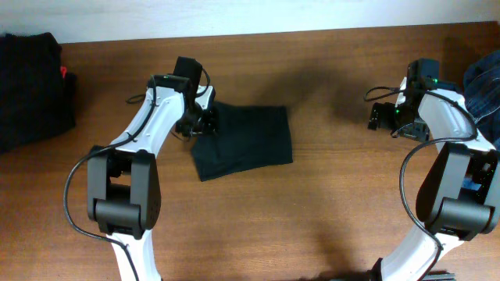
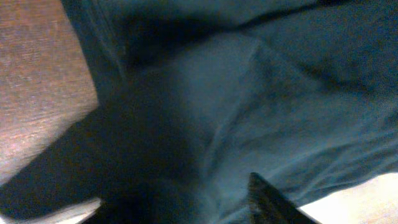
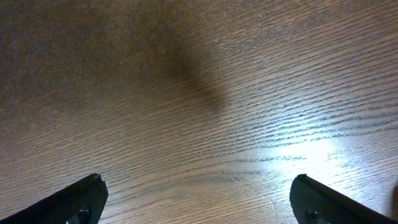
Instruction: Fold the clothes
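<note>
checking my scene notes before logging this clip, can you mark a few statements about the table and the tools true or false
1. The folded dark shirt lies flat near the middle of the table. True.
2. The right tool grips a garment. False: it is open over bare wood, with nothing between its fingers.
3. The left tool is at the folded dark shirt's edge on the left arm's side. True.
4. The dark pile of clothes sits beside the right arm. False: it lies at the far corner on the left arm's side.
5. A blue cloth shows at the table's edge by the right arm. True.
</note>
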Robot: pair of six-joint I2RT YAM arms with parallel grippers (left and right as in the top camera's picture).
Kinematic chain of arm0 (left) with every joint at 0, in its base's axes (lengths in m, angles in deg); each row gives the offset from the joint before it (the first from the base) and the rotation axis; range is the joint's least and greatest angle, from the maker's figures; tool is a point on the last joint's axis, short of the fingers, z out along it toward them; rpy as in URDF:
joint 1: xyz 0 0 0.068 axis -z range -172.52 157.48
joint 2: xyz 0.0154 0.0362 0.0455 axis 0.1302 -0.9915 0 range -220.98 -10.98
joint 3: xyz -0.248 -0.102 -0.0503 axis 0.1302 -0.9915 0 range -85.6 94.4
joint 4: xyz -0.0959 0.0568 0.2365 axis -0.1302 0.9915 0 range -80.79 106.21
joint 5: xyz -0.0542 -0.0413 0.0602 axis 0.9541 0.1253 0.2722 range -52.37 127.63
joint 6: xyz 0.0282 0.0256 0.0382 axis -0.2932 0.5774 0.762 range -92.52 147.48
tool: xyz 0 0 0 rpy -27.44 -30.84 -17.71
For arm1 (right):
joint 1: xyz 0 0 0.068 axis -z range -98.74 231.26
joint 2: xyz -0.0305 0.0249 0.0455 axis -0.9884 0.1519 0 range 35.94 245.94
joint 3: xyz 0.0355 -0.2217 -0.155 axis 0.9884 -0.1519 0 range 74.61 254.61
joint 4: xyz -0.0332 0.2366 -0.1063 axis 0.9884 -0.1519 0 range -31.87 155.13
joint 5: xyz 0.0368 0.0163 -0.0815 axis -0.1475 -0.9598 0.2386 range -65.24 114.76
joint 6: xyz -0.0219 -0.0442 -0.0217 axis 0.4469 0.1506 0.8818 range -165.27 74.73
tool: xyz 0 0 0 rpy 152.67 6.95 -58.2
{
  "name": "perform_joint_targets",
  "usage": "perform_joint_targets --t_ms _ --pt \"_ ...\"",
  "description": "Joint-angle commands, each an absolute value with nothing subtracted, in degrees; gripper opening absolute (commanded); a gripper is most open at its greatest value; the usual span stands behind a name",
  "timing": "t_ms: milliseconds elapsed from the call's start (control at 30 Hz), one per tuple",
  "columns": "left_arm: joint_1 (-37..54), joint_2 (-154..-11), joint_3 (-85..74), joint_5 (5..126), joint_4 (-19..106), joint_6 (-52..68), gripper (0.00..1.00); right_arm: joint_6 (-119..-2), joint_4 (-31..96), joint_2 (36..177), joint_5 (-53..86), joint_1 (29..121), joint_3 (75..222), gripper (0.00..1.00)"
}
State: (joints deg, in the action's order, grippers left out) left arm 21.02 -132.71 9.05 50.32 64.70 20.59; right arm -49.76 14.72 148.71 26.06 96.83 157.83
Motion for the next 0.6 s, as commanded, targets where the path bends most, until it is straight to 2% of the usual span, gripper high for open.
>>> perform_joint_targets --t_ms 0,367,467,567 --pt "21.74 -133.02 4.59 48.73 63.32 20.63 0.68 -49.81 14.57 147.64 26.74 97.03 158.62 0.99" --pt "20.85 -133.02 -1.05 49.12 56.02 19.36 0.79 -49.81 14.54 147.64 26.69 97.03 158.62 0.99" --pt "20.87 -133.15 -3.78 53.03 53.38 19.39 0.85 -49.81 14.54 147.64 26.71 97.03 158.62 0.99" --pt "20.59 -133.15 -6.27 57.51 50.12 19.41 0.86 -49.81 14.59 147.64 26.74 97.05 158.62 0.99"
